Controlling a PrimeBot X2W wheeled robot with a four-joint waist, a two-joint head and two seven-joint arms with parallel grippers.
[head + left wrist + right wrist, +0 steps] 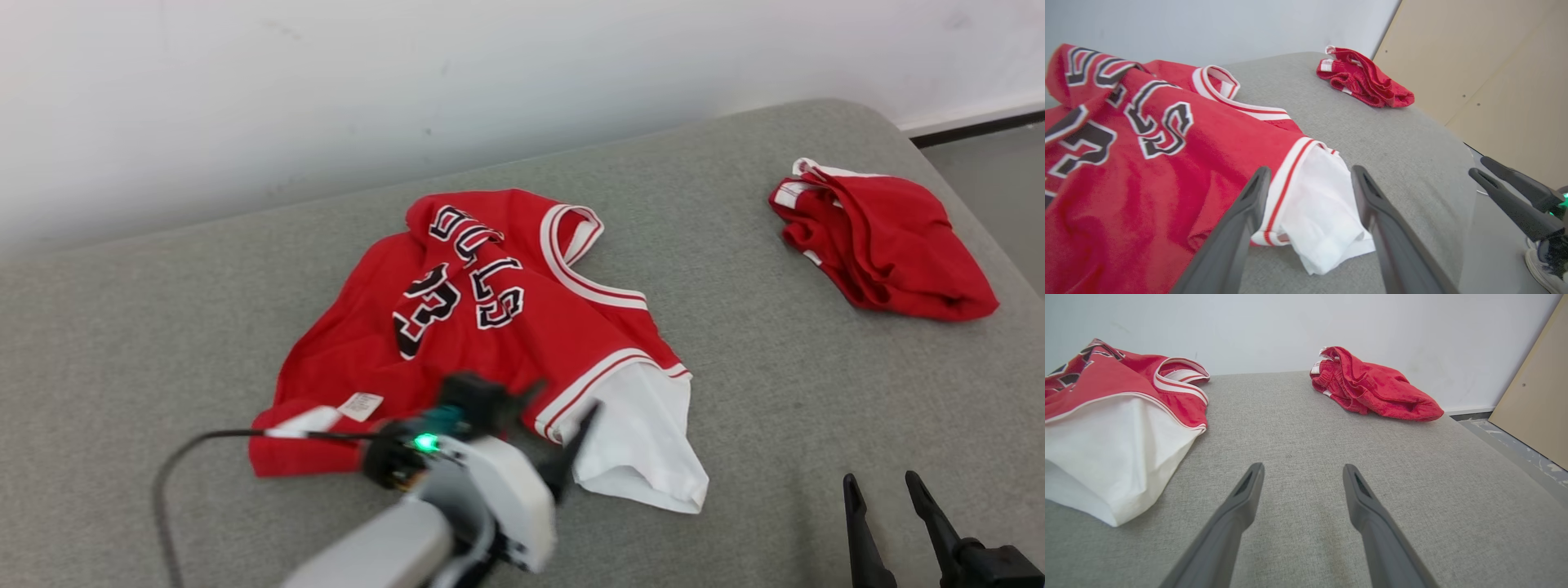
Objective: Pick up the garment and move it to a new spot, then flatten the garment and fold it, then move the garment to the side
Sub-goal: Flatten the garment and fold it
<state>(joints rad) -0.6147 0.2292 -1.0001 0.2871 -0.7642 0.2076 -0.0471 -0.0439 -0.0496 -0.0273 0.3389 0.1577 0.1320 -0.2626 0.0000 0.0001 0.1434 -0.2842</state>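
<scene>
Red jersey [490, 327] crumpled, lettering partly folded away, left tool [1310, 169] hiding trim

A bare test room: grey fabric-covered platform [775, 392] against a plain white wall [326, 82], beige board [1494, 81] nearby.

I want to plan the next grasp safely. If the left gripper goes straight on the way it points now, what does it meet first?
Most likely the white sleeve of the red jersey: it lies just ahead, framed by the open jaws of the left gripper.
</scene>
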